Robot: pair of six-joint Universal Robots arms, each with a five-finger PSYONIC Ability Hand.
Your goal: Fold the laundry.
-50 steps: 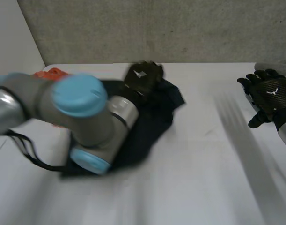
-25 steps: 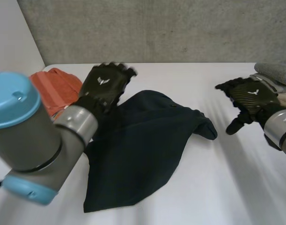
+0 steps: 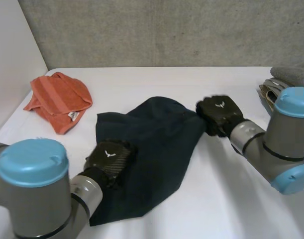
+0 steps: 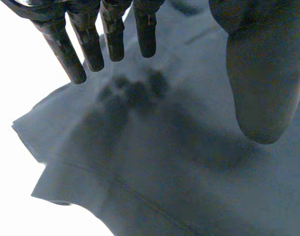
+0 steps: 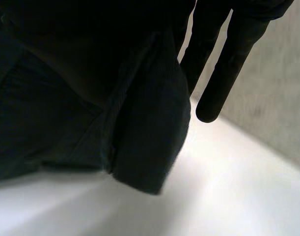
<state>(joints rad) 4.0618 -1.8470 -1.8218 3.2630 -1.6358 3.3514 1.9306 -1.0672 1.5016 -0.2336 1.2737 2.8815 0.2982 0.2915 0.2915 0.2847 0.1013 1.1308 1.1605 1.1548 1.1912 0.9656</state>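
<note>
A dark navy garment [image 3: 152, 149] lies spread in the middle of the white table [image 3: 231, 199]. My left hand [image 3: 109, 158] hovers over its near left part, open. In the left wrist view its straight fingers [image 4: 113, 34] and thumb [image 4: 267, 73] stand above the cloth [image 4: 164, 172] without gripping it. My right hand [image 3: 220, 113] is at the garment's right end, curled and shut on it. In the right wrist view a bunched fold of the dark cloth [image 5: 145, 137] sits against the palm beside the fingers [image 5: 228, 64].
A crumpled orange cloth [image 3: 59, 99] lies at the far left of the table. A stack of folded grey and beige laundry [image 3: 286, 79] sits at the far right edge. A grey wall runs behind the table.
My left hand has come back from the garment's far left edge to its near left part. My right hand has moved in from the right and closed on the garment's right end.
</note>
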